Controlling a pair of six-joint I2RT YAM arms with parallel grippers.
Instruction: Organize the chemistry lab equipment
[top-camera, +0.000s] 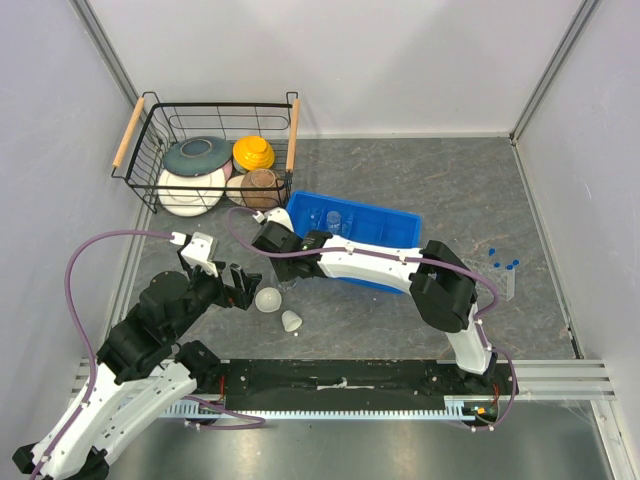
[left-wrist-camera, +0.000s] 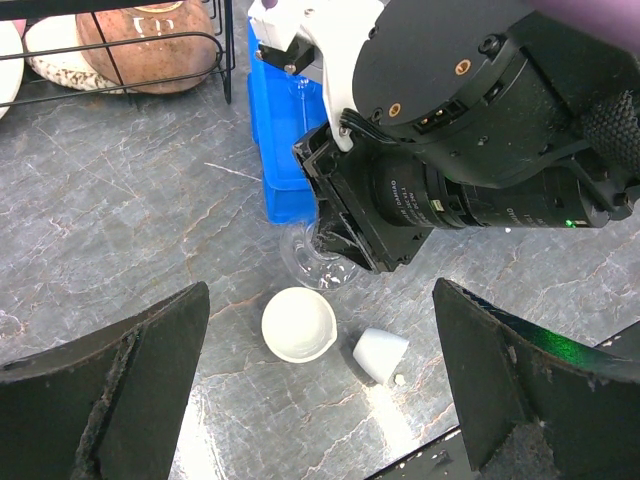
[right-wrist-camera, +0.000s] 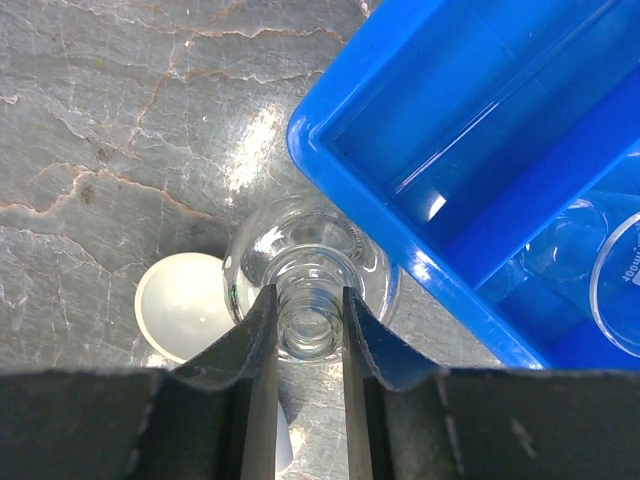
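A clear round-bottom flask (right-wrist-camera: 300, 262) stands on the table just outside the corner of the blue bin (right-wrist-camera: 480, 150). My right gripper (right-wrist-camera: 308, 320) is shut on the flask's neck, both pads touching the glass. In the left wrist view the same flask (left-wrist-camera: 315, 262) shows under the right wrist. A small white crucible (left-wrist-camera: 298, 325) stands upright next to it, and a second white cup (left-wrist-camera: 380, 352) lies tipped on its side. My left gripper (left-wrist-camera: 320, 400) hangs open above these two white pieces, holding nothing. Clear beakers (right-wrist-camera: 565, 240) sit inside the bin.
A wire basket (top-camera: 215, 150) with coloured bowls and plates stands at the back left. A clear rack with blue-capped tubes (top-camera: 503, 275) is at the right. The right arm stretches across the blue bin (top-camera: 400, 225). The left gripper (top-camera: 245, 290) is close to the right gripper (top-camera: 270, 240).
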